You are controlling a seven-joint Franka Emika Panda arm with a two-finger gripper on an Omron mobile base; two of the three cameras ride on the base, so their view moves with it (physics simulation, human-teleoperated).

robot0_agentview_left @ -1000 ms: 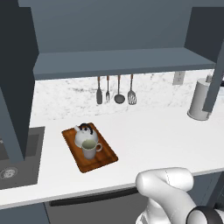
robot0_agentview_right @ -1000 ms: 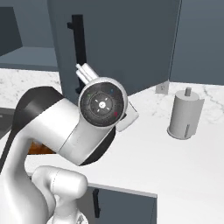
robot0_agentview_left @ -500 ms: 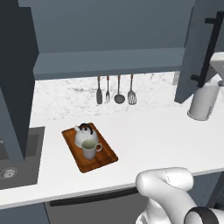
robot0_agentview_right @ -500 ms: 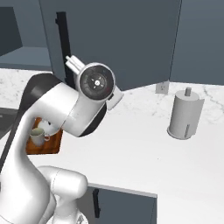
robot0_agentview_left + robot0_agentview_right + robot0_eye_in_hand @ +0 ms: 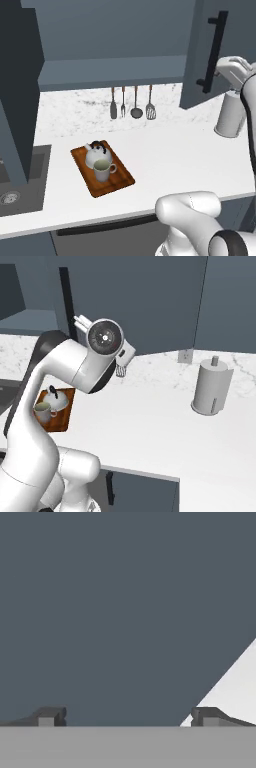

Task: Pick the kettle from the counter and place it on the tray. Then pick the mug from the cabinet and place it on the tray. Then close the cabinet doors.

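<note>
Swung further shut, one cabinet door [image 5: 207,52] fronts the spread hand [image 5: 127,717]; one kettle [image 5: 96,153], one mug [image 5: 102,171] on tray [image 5: 120,184].

You see the tray [image 5: 102,172] at the lower left of the left base view, lying on the counter [image 5: 175,155]. The kettle [image 5: 96,153] sits on its far half, with the mug [image 5: 103,171] just in front of it (the two look nearly touching). Four utensils [image 5: 135,102] hang on the backsplash above centre. A cabinet door [image 5: 207,52] stands at the upper right, with the paper-towel roll [image 5: 230,114] below it at the right edge. A sink [image 5: 15,185] lies at the left edge.
</note>
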